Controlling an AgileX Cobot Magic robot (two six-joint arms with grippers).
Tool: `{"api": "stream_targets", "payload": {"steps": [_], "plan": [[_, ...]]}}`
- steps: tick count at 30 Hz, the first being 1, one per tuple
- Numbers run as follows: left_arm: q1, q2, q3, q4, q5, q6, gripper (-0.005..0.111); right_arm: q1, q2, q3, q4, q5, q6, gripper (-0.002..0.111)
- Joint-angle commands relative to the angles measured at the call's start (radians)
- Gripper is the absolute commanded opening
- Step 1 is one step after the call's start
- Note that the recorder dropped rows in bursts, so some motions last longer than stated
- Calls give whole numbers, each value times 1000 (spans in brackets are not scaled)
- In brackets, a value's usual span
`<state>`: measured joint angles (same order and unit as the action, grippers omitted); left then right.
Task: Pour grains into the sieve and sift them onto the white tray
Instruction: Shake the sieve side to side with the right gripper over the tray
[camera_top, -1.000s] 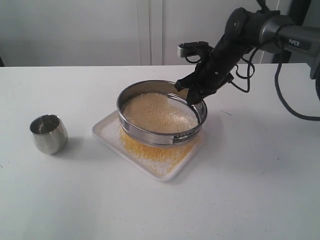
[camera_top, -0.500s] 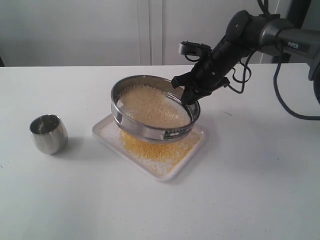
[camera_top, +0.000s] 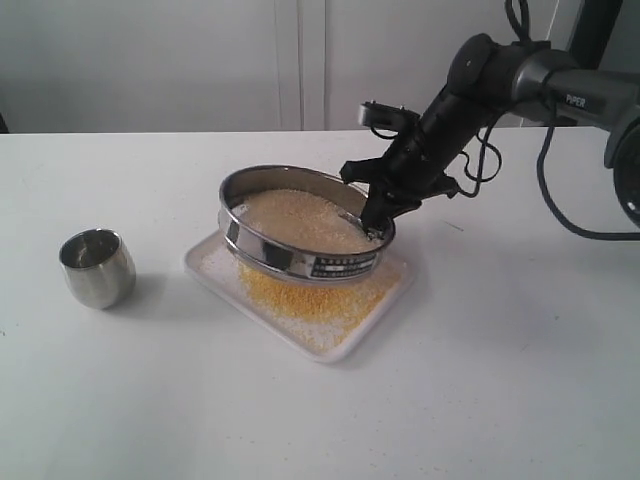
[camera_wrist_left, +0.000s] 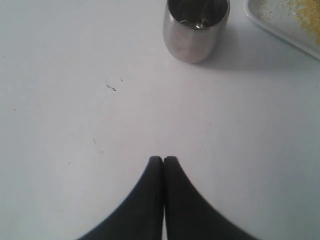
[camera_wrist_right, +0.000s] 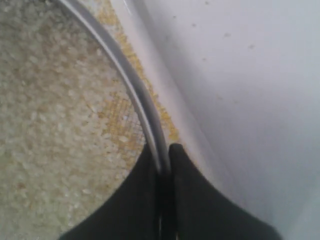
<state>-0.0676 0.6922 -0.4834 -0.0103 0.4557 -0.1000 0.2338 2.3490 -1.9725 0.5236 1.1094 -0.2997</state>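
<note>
The right claw (camera_top: 378, 222) was clamped on the far right rim of the sieve (camera_top: 300, 262), one dark finger inside the steel ring and one outside, with the thin wall pinched between them. From close by the wrist, the rim (camera_wrist_right: 135, 100) ran straight into the narrow gap between the fingertips. The sieve hung over the white tray (camera_top: 330, 352), a little tilted, and looked raised off it. I could not say for certain that its underside was clear of the heap below.

Inside the ring lay the grains (camera_top: 300, 220), a pale, whitish-beige, rice-like layer that covered most of the mesh. A patch of bare mesh with yellowish specks showed near the claw. Beneath and in front of the sieve, fine bright yellow granules were spread in a heap on the tray, with paler whitish bits toward its left corner.

Well to the left of the tray, a small rounded steel cup (camera_top: 97, 267) stood upright on the white table (camera_top: 480, 350).

The left claw (camera_wrist_left: 163, 160) had its fingers pressed together, holding nothing, above bare table some way from the cup.
</note>
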Motion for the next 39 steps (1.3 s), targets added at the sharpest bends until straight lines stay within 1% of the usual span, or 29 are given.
{"api": "stream_targets", "payload": {"steps": [1, 2, 3, 5, 6, 9, 10, 12, 13, 14, 15, 16, 17, 18, 19, 22, 23, 24, 25, 26, 28, 29, 31, 32, 35, 36, 37, 38, 39], "plan": [[4, -6, 4, -11, 8, -5, 0, -8, -17, -15, 36, -47, -13, 0], [4, -6, 4, -11, 8, -5, 0, -8, -14, -13, 78, -42, 99, 0], [4, -6, 4, -11, 8, -5, 0, -4, -12, -19, 103, -10, 75, 0], [4, -6, 4, -11, 8, -5, 0, -1, -18, -38, 41, 27, -290, 0], [4, -6, 4, -11, 8, -5, 0, -1, -23, -40, 13, 27, -319, 0], [4, -6, 4, -11, 8, -5, 0, -5, -25, -40, 31, 18, -51, 0], [4, -6, 4, -11, 8, -5, 0, -5, -27, -42, 38, 43, -87, 0], [4, -6, 4, -11, 8, -5, 0, -5, -38, -44, -33, 32, -345, 0], [4, -6, 4, -11, 8, -5, 0, -10, -40, -42, -72, 17, -294, 0], [4, -6, 4, -11, 8, -5, 0, -13, -40, -40, -69, -20, -148, 0], [4, -6, 4, -11, 6, -5, 0, -13, -38, -38, -43, -32, -21, 0], [4, -6, 4, -11, 6, -5, 0, -13, -36, -38, -13, -16, 40, 0], [4, -6, 4, -11, 6, -5, 0, -13, -36, -40, -11, 3, -76, 0], [4, -6, 4, -11, 6, -5, 0, -13, -36, -41, -41, 13, -262, 0], [4, -6, 4, -11, 6, -5, 0, -15, -40, -41, -67, 16, -350, 0], [4, -6, 4, -11, 8, -5, 0, -13, -38, -39, -38, -3, -54, 0], [4, -6, 4, -11, 8, -5, 0, -3, -38, -39, -45, 28, -116, 0], [4, -6, 4, -11, 8, -5, 0, -1, -38, -42, -91, 57, -286, 0], [4, -6, 4, -11, 8, -5, 0, 1, -43, -42, -137, 63, -402, 0], [4, -6, 4, -11, 8, -5, 0, 1, -45, -42, -160, 63, -365, 0], [4, -6, 4, -11, 8, -5, 0, 1, -42, -42, -108, 28, -89, 0], [4, -6, 4, -11, 8, -5, 0, 3, -42, -42, -81, 52, -84, 0], [4, -6, 4, -11, 8, -5, 0, 5, -47, -42, -135, 44, -355, 0], [4, -6, 4, -11, 8, -5, 0, 4, -50, -42, -160, 21, -363, 0], [4, -6, 4, -11, 8, -5, 0, -1, -47, -40, -74, -49, 12, 0], [4, -6, 4, -11, 8, -5, 0, 2, -47, -40, -41, -19, -33, 0], [4, -6, 4, -11, 8, -5, 0, 4, -47, -40, -46, -5, -165, 0], [4, -6, 4, -11, 8, -5, 0, 4, -50, -40, -90, -3, -387, 0], [4, -6, 4, -11, 8, -5, 0, 4, -51, -40, -116, -3, -422, 0]]}}
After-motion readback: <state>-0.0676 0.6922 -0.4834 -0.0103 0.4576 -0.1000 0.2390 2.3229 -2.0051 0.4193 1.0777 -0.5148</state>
